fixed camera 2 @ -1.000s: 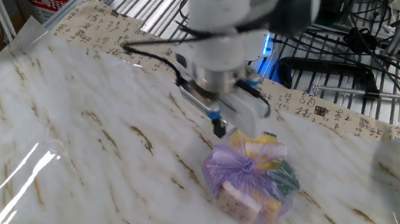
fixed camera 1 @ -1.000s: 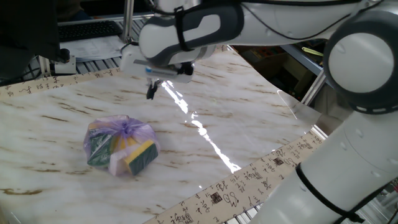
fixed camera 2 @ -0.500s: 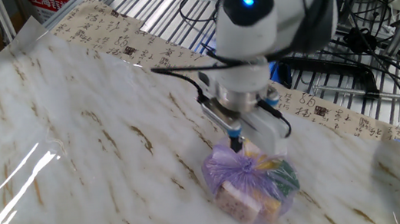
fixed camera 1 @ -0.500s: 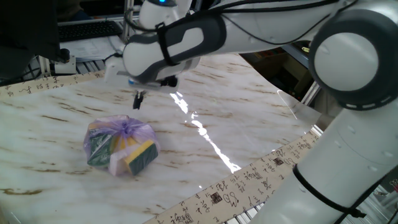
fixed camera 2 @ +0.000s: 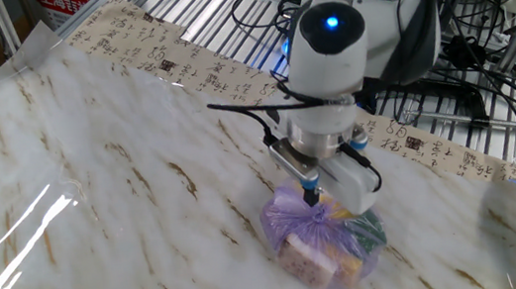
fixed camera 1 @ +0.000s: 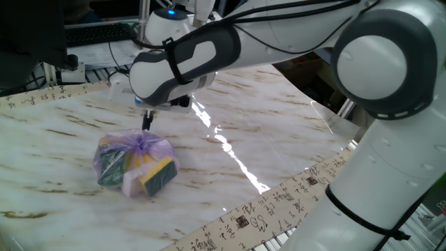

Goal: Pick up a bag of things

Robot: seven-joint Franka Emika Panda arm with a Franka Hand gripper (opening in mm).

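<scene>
The bag of things [fixed camera 1: 136, 164] is a lumpy translucent purple plastic bag knotted at the top. It lies on the marble-patterned table and shows yellow-green sponge blocks, a dark green item and a pale pink piece. It also shows in the other fixed view [fixed camera 2: 322, 234]. My gripper [fixed camera 1: 147, 123] points down just above and behind the bag's knot, and in the other fixed view [fixed camera 2: 311, 193] its tip is right over the knot. Only one narrow dark tip shows, so the fingers look pressed together with nothing between them.
The marble sheet has a printed border strip [fixed camera 1: 279, 202] along its front edge. Metal grating [fixed camera 2: 191, 14], cables and black equipment [fixed camera 2: 431, 92] lie beyond the table's far side. My large white arm [fixed camera 1: 376, 63] spans the right of the table.
My gripper has moved from the table's middle back toward the bag and lowered, ending just over the knot. The bag has not moved.
</scene>
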